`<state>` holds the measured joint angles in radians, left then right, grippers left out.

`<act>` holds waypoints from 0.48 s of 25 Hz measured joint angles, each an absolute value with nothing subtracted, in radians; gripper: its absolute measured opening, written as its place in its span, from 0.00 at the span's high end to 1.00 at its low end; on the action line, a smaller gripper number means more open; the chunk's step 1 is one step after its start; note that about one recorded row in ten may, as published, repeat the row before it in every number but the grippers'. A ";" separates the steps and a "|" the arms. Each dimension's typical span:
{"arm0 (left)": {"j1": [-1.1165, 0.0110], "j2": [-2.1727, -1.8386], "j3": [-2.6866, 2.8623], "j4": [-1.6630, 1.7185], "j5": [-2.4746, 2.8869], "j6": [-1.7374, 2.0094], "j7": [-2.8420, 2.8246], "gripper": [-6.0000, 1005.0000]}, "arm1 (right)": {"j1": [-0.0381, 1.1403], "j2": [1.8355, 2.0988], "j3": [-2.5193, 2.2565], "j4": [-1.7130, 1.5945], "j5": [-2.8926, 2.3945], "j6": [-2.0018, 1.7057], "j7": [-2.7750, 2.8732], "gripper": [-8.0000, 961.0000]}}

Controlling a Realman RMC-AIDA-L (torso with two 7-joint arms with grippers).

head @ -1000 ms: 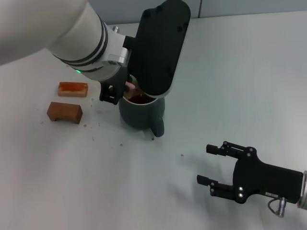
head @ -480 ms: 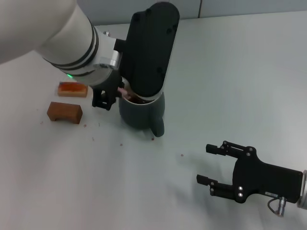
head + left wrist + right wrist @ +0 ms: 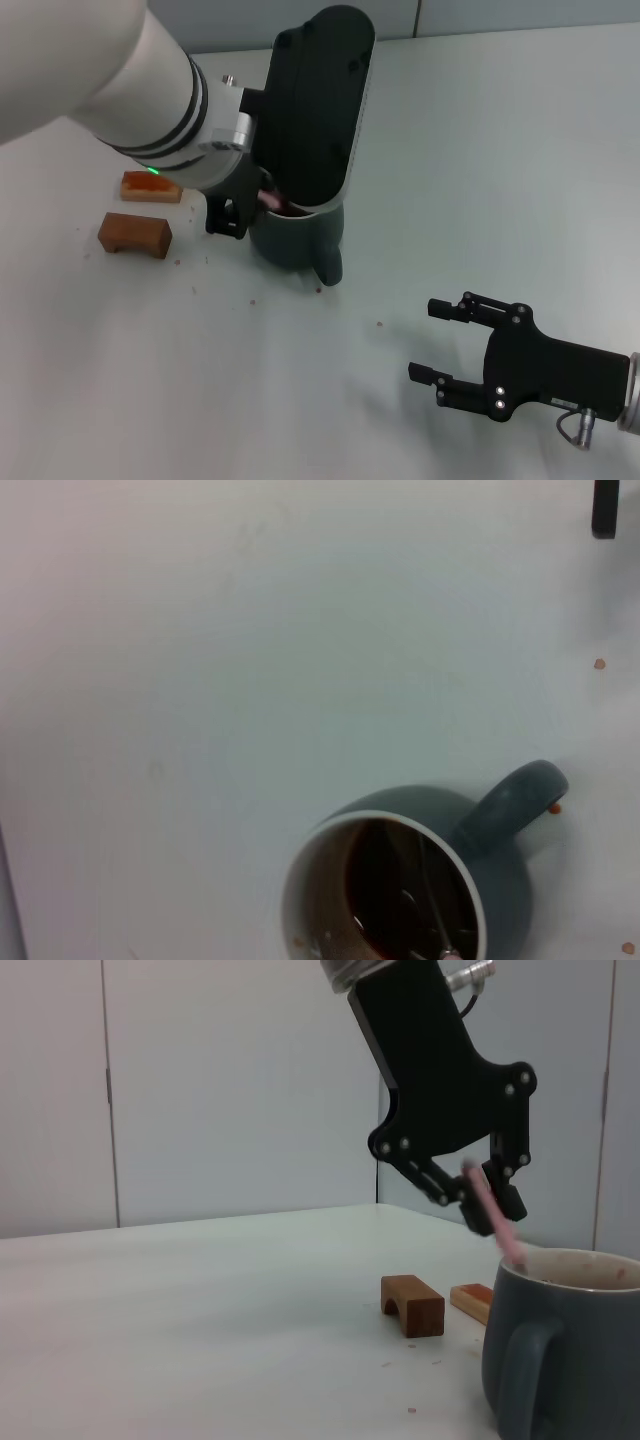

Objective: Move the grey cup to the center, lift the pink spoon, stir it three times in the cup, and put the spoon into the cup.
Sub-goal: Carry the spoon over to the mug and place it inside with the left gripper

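Observation:
The grey cup point(image 3: 297, 240) stands on the table with its handle toward me, and shows brown liquid inside in the left wrist view point(image 3: 400, 895). My left gripper point(image 3: 246, 210) hangs over the cup's rim, shut on the pink spoon point(image 3: 268, 198). From the right wrist view the left gripper point(image 3: 482, 1198) pinches the spoon's handle point(image 3: 496, 1218), which slants down into the cup point(image 3: 560, 1345). The spoon's bowl is hidden in the cup. My right gripper point(image 3: 448, 342) rests open near the table's front right, holding nothing.
Two brown blocks lie left of the cup: a darker arched one point(image 3: 135, 234) and an orange-topped one point(image 3: 151, 186). Small crumbs dot the table around the cup. My large left arm point(image 3: 150, 90) hides the area behind the cup.
My left gripper swung left and then back toward the cup's middle, moving the spoon inside the cup. The cup and the right gripper have stayed in place.

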<state>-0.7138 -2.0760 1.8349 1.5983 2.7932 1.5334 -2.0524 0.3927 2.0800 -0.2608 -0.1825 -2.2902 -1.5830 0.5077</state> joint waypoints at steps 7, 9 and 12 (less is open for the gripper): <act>-0.692 -2.077 1.832 1.592 2.790 1.508 -2.079 0.70 | 0.391 2.080 -0.261 -0.183 -2.290 -1.583 0.508 0.24; -0.681 -2.077 1.833 1.600 2.790 1.501 -2.080 0.66 | 0.391 2.080 -0.261 -0.183 -2.290 -1.583 0.508 0.24; -0.662 -2.075 1.824 1.630 2.764 1.496 -2.077 0.60 | 0.391 2.080 -0.261 -0.183 -2.290 -1.583 0.508 0.24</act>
